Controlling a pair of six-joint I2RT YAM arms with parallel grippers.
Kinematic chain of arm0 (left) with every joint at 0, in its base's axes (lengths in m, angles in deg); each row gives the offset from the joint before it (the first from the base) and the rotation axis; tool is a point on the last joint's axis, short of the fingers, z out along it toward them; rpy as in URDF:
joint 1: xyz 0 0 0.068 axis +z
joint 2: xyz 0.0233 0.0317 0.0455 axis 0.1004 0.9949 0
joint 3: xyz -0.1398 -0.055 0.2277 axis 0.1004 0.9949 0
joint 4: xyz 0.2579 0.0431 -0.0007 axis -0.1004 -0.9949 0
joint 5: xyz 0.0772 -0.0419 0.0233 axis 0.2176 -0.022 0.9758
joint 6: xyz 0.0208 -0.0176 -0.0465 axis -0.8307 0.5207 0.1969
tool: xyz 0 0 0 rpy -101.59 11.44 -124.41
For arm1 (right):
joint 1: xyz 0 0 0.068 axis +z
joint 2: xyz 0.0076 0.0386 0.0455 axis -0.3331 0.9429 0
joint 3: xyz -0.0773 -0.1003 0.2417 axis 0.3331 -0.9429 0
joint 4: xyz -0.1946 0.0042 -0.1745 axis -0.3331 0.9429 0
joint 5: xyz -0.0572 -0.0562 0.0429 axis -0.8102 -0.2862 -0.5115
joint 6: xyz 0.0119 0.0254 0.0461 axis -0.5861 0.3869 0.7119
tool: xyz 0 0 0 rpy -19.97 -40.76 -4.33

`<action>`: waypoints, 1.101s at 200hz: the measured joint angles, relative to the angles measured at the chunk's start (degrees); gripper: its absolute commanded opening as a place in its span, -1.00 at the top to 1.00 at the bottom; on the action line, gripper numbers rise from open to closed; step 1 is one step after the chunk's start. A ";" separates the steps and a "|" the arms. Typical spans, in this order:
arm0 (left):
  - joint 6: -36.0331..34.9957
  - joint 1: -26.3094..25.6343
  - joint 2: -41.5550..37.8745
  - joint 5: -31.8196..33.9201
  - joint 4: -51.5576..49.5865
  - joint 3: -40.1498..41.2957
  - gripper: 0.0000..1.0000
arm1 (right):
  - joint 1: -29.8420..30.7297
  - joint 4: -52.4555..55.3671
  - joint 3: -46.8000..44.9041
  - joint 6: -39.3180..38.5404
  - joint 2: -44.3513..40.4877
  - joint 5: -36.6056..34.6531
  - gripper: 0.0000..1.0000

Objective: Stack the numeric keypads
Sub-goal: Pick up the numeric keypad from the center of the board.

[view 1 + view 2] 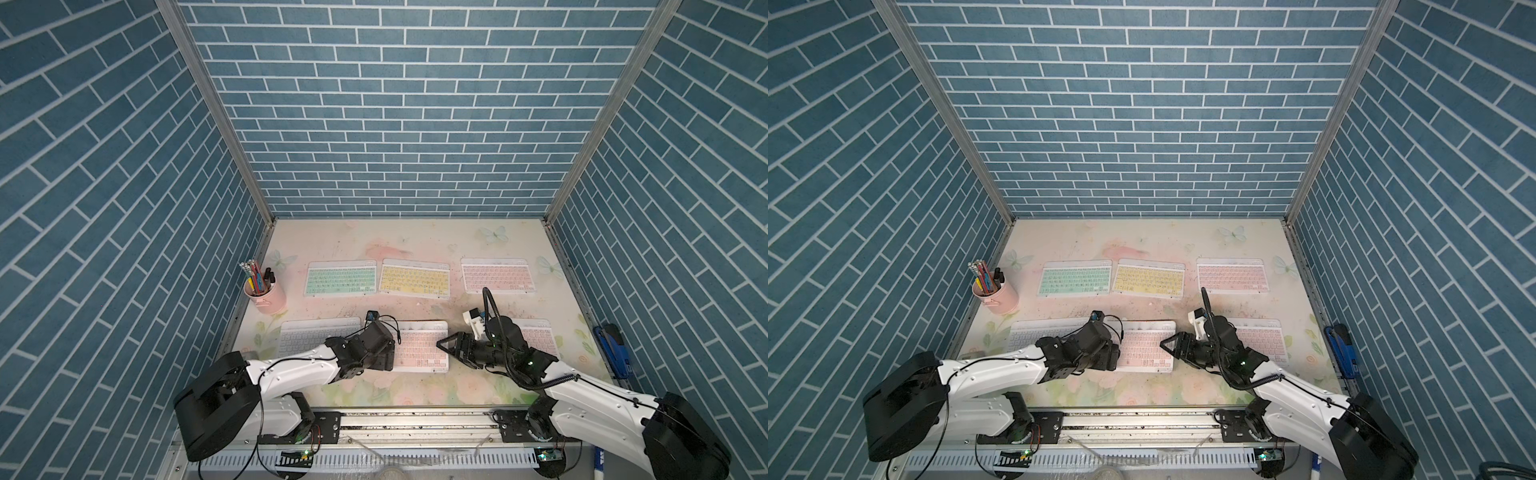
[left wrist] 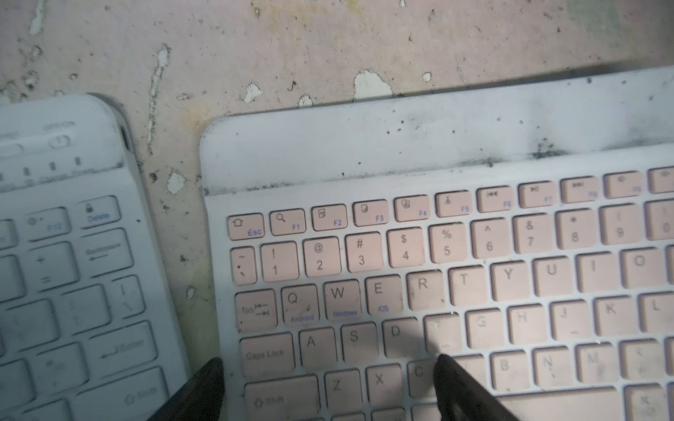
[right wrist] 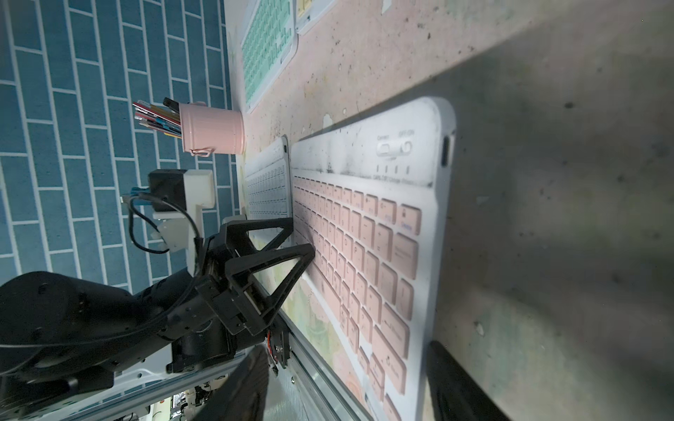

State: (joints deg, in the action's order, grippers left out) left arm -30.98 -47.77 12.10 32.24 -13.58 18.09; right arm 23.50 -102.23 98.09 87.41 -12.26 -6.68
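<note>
Six keypads lie flat in both top views. The far row holds green (image 1: 341, 277), yellow (image 1: 415, 277) and pink (image 1: 496, 275). The near row holds white (image 1: 309, 338), a middle pink keypad (image 1: 419, 347) and another pink one (image 1: 538, 336) partly under the right arm. My left gripper (image 2: 328, 359) is open astride the middle pink keypad's left edge (image 2: 233, 291), one finger in the gap beside the white keypad (image 2: 73, 273). My right gripper (image 3: 344, 348) is open astride that keypad's right edge (image 3: 434, 255), one finger above the table beside it.
A pink pencil cup (image 1: 270, 297) stands at the left wall behind the white keypad. A blue tool (image 1: 615, 349) lies outside the right table edge. Blue brick walls close three sides, and a metal rail (image 1: 415, 419) runs along the front.
</note>
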 measured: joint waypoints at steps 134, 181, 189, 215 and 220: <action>-0.28 0.00 -0.22 0.04 0.46 0.35 -0.79 | 0.02 0.28 0.02 -0.94 3.08 2.43 -0.29; 0.04 -1.20 -1.05 -8.85 9.60 -0.04 -0.79 | 1.11 -4.68 2.84 0.44 -4.22 5.44 -0.25; 0.04 -1.27 -1.22 -9.66 10.56 -0.04 -0.79 | 1.14 -5.03 2.89 0.31 -4.83 5.46 -0.21; 0.04 -1.44 -1.20 -10.86 11.23 -0.04 -0.79 | 1.14 -3.23 2.93 -0.39 -4.26 5.44 0.04; 0.04 -1.46 -1.22 -10.84 11.13 -0.04 -0.79 | 1.14 -2.62 2.93 -0.61 -4.15 5.44 0.08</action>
State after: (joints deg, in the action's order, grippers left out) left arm -30.94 -49.24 10.88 21.40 -2.45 18.05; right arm 24.64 -104.85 101.02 86.80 -16.41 -1.24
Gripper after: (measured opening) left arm 0.894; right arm 0.500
